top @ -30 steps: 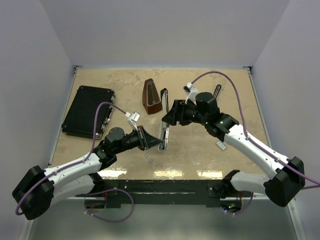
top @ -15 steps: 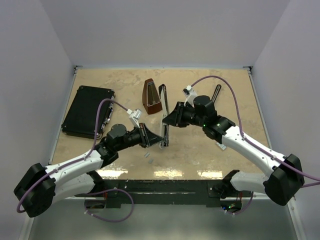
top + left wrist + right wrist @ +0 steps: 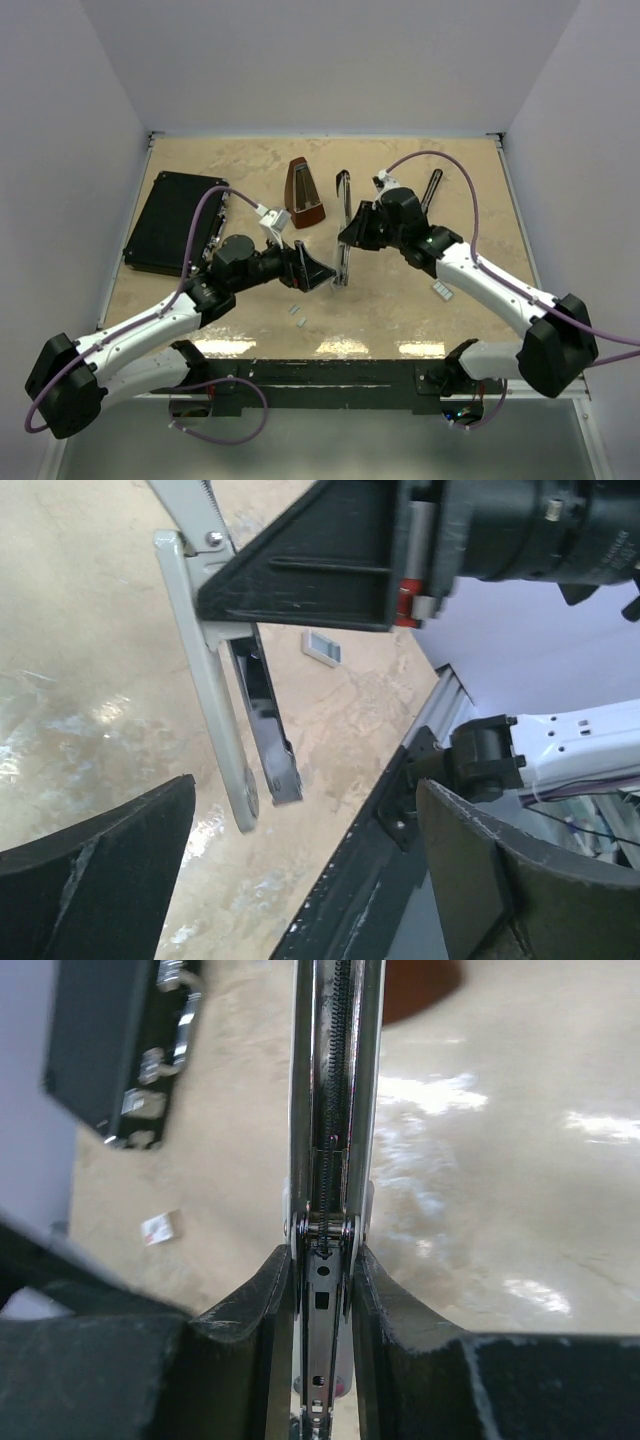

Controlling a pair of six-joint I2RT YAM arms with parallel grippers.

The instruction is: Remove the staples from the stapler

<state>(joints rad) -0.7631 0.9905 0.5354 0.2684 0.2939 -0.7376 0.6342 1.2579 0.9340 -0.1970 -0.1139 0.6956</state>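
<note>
The stapler (image 3: pixel 343 205) is swung open into two long thin bars and hangs above the table, silver rail beside black bar (image 3: pixel 268 725). My right gripper (image 3: pixel 350 232) is shut on it, fingers pressed on both sides of the rail (image 3: pixel 335 1110) at its hinge pin. My left gripper (image 3: pixel 320 274) stands wide open just left of the stapler's lower end, touching nothing. Small staples (image 3: pixel 297 312) lie on the table in front of it. Another strip (image 3: pixel 441 291) lies beside the right forearm.
A brown metronome (image 3: pixel 304 192) stands just behind the stapler. A flat black case (image 3: pixel 175 222) lies at the left. A slim dark bar (image 3: pixel 433 186) lies at the back right. The table's near edge (image 3: pixel 370 810) and arm mounts are close below the left gripper.
The left gripper has opened, let go of the stapler and drawn back slightly. The right gripper has shut on the stapler and carried it a little right and away.
</note>
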